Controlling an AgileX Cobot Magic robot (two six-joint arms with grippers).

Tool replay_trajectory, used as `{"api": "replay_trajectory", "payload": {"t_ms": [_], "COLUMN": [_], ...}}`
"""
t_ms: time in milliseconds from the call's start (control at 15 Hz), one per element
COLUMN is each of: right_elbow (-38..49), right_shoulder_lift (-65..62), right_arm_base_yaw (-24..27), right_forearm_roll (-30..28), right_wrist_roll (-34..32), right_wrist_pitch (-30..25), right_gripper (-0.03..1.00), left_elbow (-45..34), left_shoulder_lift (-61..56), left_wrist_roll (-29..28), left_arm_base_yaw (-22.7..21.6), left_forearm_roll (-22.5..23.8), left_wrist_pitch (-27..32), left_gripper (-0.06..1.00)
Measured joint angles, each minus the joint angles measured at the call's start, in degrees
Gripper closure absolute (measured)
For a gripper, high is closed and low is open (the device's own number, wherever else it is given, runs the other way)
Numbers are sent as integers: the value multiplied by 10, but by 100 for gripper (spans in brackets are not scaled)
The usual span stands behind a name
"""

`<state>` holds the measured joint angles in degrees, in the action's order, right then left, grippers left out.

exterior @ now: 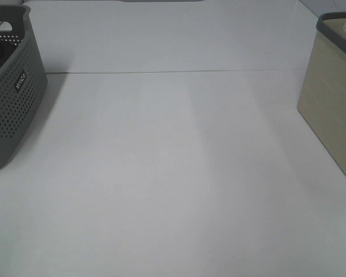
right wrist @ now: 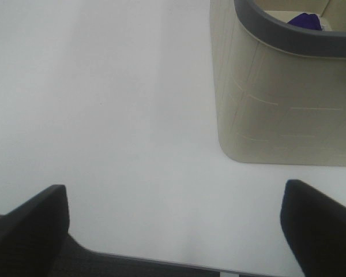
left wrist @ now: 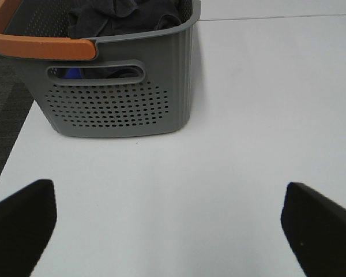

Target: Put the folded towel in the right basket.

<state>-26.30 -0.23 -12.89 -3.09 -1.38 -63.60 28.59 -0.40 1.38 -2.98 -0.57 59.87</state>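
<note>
The right basket is beige with a grey rim and stands at the table's right edge. In the right wrist view, the beige basket has a bit of purple cloth inside; I cannot tell if it is the folded towel. My right gripper is open and empty over the table's near edge, short of that basket. My left gripper is open and empty above the table, short of the grey basket. Neither gripper shows in the exterior high view. No towel lies on the table.
The grey perforated basket stands at the left edge, with an orange handle and crumpled dark grey cloth inside. The white table lies between the baskets. Dark floor shows beyond the table's left edge.
</note>
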Motion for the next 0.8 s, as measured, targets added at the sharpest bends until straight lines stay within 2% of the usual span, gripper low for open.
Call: {"api": "replay_trajectory", "payload": {"t_ms": [400, 533, 600, 800], "right_elbow": [0, 1, 1, 1], "right_shoulder_lift": [0, 0, 0, 0], "right_arm_base_yaw": [11, 64, 129, 142], "right_forearm_roll": [1, 7, 7, 11], "right_wrist_roll": [7, 7, 7, 7], "right_wrist_pitch": [4, 3, 4, 4], "right_gripper": [1, 1, 1, 1], "left_elbow": [0, 0, 0, 0], "left_shoulder_lift": [0, 0, 0, 0], "left_wrist_roll": [0, 0, 0, 0], "left_arm_base_yaw": [0, 0, 0, 0], "left_forearm_roll": [0, 0, 0, 0], "left_wrist_pitch": [0, 0, 0, 0], "left_gripper": [-5, -5, -5, -5]}}
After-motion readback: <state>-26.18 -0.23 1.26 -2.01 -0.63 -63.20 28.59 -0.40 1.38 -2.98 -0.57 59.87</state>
